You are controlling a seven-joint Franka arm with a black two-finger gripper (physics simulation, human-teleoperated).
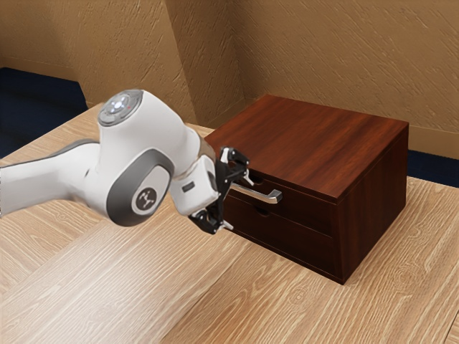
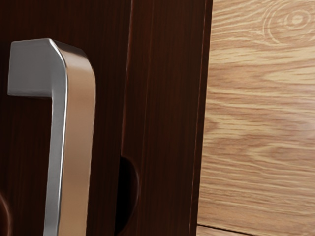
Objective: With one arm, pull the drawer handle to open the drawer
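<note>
Ext: fingers [image 1: 235, 159] spread at handle [image 1: 259, 192]; wrist cam: notch [image 2: 129, 191] by handle.

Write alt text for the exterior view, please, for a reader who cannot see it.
A white robot arm reaches from the view's left to a dark wooden cabinet on a light wooden table; its open black gripper straddles the silver handle of the upper drawer.
</note>
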